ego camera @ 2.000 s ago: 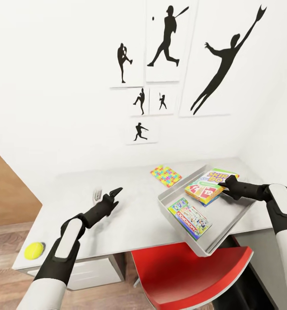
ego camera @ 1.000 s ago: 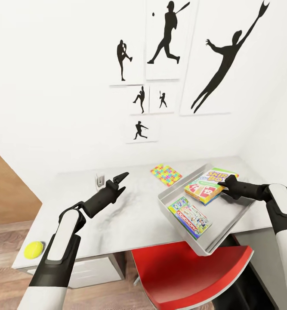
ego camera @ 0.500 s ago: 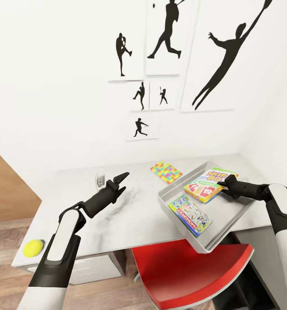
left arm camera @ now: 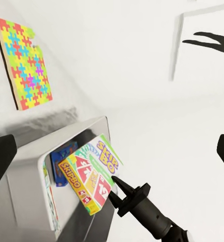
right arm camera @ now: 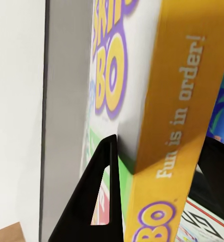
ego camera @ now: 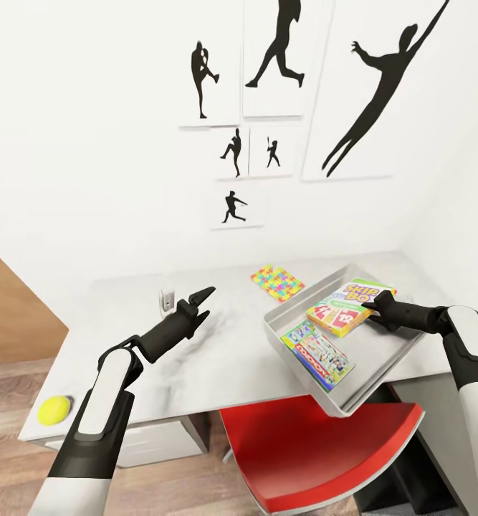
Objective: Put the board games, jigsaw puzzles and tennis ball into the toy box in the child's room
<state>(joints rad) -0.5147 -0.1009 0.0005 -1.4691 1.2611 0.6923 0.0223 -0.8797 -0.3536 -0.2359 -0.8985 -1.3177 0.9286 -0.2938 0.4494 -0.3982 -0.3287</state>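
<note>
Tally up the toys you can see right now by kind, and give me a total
Board games: 3, the Skip-Bo, the Monopoly and a blue one
Jigsaw puzzles: 1
Tennis balls: 1
Total: 5

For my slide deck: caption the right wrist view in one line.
Right gripper pinching the Skip-Bo box by its orange edge over the grey toy box.
</note>
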